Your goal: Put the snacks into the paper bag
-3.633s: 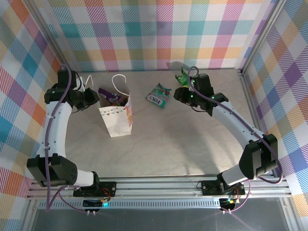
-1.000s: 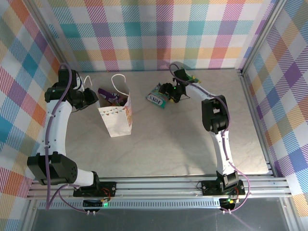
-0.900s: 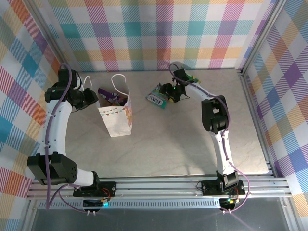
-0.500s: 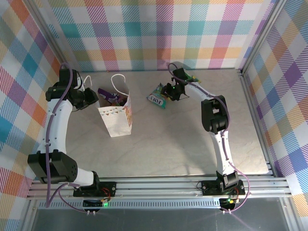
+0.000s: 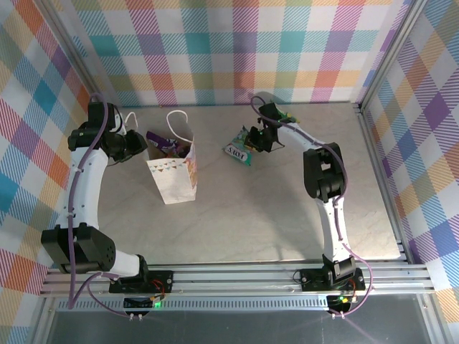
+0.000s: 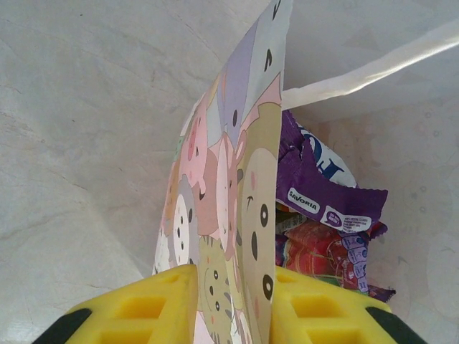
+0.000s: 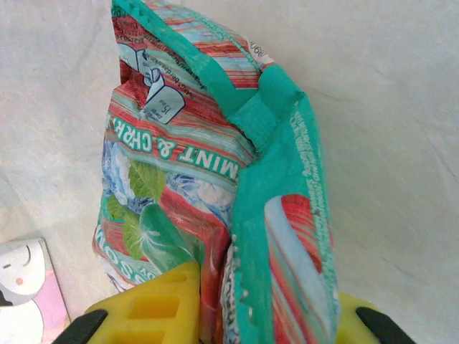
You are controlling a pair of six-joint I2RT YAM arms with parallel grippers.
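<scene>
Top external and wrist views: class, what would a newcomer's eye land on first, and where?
First, the teal snack packet crumpled between the right gripper's yellow fingers, far middle of the table. Left of it, the left gripper pinches a wall of the animal-print paper bag, a purple packet inside.

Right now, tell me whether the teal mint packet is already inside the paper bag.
No, the teal packet is pinched in the right claw, well apart from the paper bag.
</scene>
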